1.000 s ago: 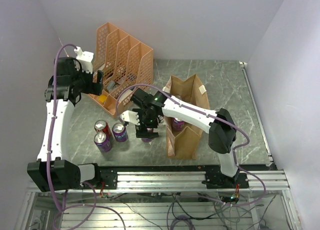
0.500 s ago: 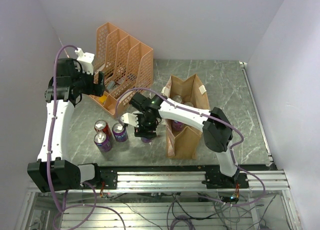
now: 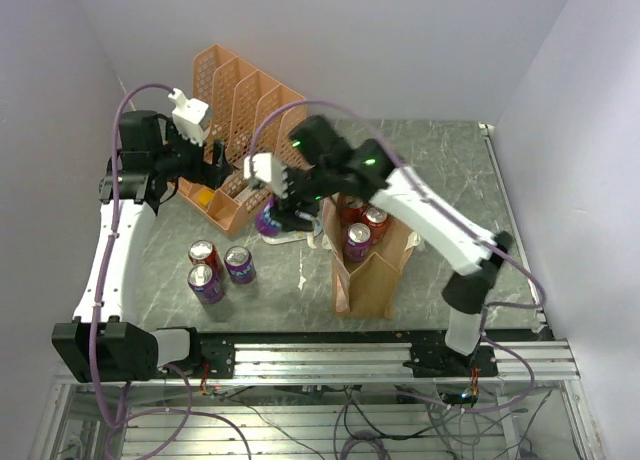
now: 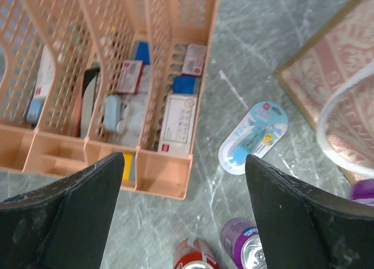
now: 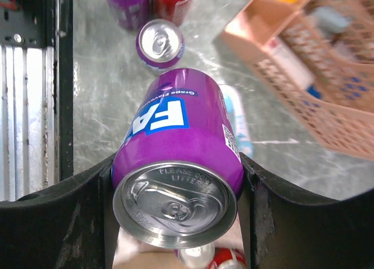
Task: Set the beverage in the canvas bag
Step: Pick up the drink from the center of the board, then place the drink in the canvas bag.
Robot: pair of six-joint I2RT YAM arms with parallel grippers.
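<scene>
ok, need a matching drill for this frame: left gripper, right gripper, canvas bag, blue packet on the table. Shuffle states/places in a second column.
1. left gripper
2. right gripper
3. canvas bag
4. blue packet

A. cans already inside
B. jaws open, nothing between them
C. flat on the table, between the orange organiser and the bag
D. jaws shut on a purple can

Pairs: 1-B, 2-D, 3-A, 4-C

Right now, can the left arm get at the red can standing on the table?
Probably yes. The left gripper is open and empty, the red can stands uncovered, and the right gripper holds a purple can beside the canvas bag.
</scene>
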